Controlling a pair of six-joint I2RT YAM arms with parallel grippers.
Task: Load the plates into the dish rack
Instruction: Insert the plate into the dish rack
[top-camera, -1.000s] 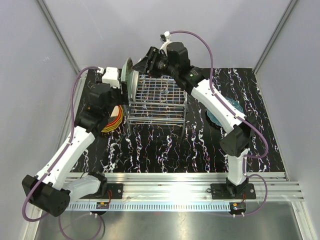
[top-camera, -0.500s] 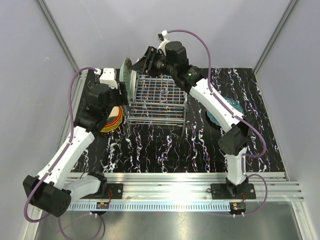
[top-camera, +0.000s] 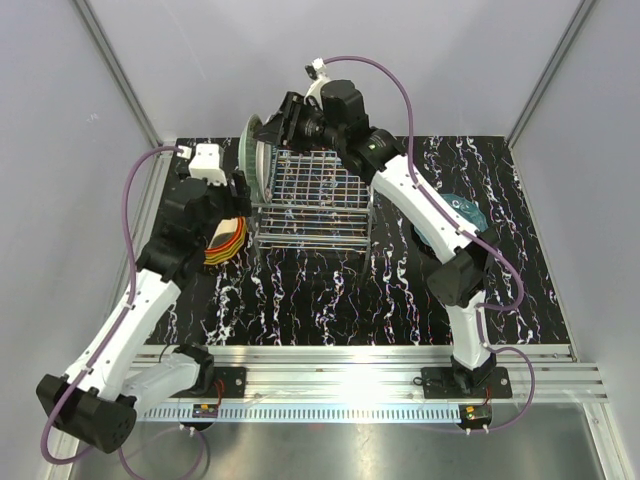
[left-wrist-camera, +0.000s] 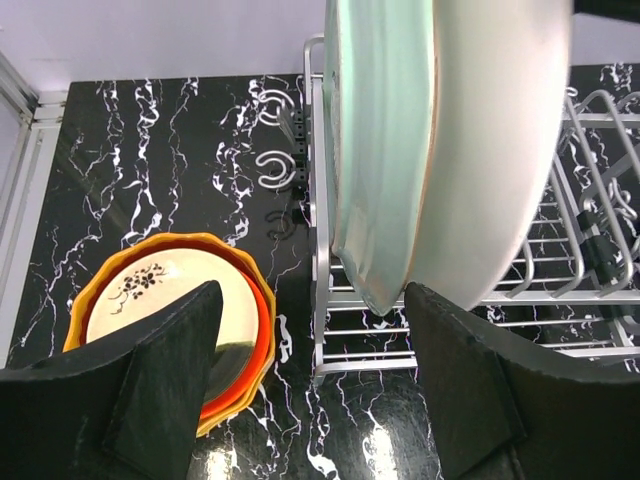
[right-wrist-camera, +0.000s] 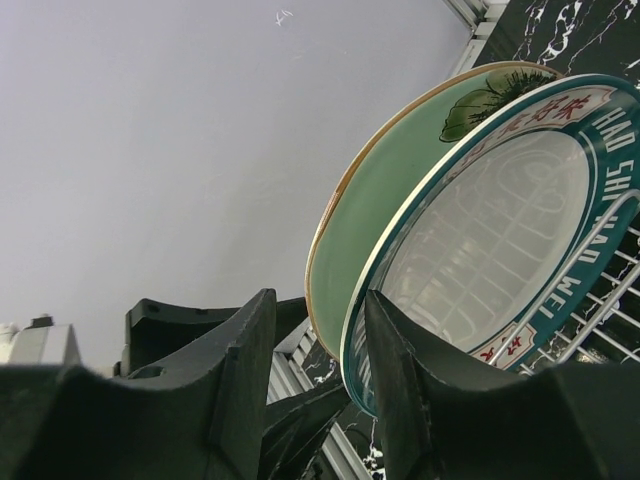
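Black marbled tabletop (top-camera: 320, 290), dish rack (top-camera: 315, 195) upper centre: left pincer (left-wrist-camera: 310, 300) spread, clear of two upright plates (left-wrist-camera: 440, 150); right pincer (right-wrist-camera: 318, 305) straddles their rims, grip unclear. Steady them until slotted.

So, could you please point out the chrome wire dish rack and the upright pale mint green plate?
Chrome wire dish rack (top-camera: 312, 228): top view, its front wall.
Upright pale mint green plate (left-wrist-camera: 375, 140): left wrist view, its green face.
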